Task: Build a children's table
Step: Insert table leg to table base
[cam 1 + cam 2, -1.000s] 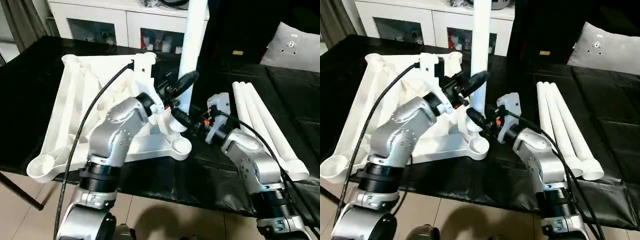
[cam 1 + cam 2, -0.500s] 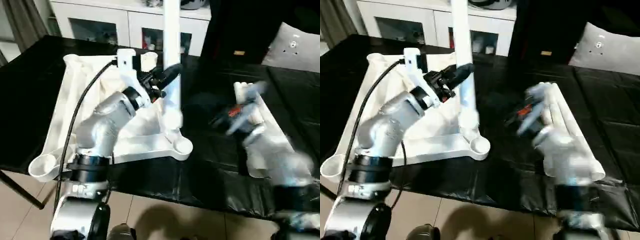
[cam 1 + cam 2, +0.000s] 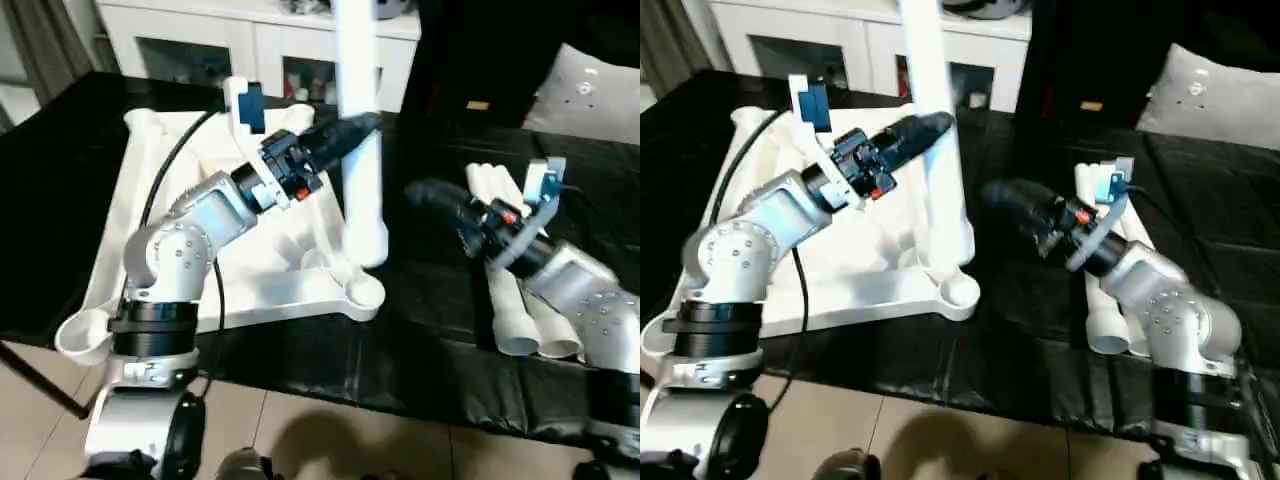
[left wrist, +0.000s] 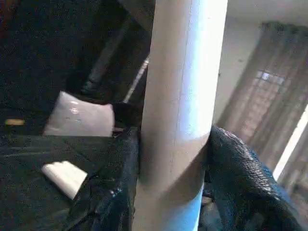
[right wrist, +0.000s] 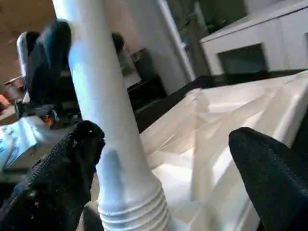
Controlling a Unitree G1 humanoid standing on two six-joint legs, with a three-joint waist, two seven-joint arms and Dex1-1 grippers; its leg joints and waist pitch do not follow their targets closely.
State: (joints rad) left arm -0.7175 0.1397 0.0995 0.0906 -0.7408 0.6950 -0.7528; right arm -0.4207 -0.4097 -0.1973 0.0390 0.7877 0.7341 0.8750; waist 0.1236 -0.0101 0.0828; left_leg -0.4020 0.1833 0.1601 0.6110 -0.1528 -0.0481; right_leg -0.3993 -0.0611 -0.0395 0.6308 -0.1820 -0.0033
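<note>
The left end effector (image 3: 352, 128) pinches a white tube leg (image 3: 358, 130) around its middle, one black finger (image 4: 113, 187) on each side, holding it upright. Well below this grip, the leg's threaded lower end (image 5: 132, 216) hangs close above a round corner socket (image 3: 362, 291) of the upturned white tabletop (image 3: 150, 200); whether the thread has entered a socket cannot be told. The tabletop lies ribbed side up on the black-covered worktop (image 3: 420, 330).

The right end effector (image 3: 432, 195) is spread wide and holds nothing, pointing toward the leg with a gap between. Behind it, on its far side from the tabletop, three spare legs (image 3: 515, 300) lie side by side on the worktop.

The leg looks like light, stiff, hollow plastic with a smooth, probably slippery wall. A mid-shaft grip likely balances it well, but turning it into the thread may make it slip; a second hold low, just above the thread, would probably steady it.
</note>
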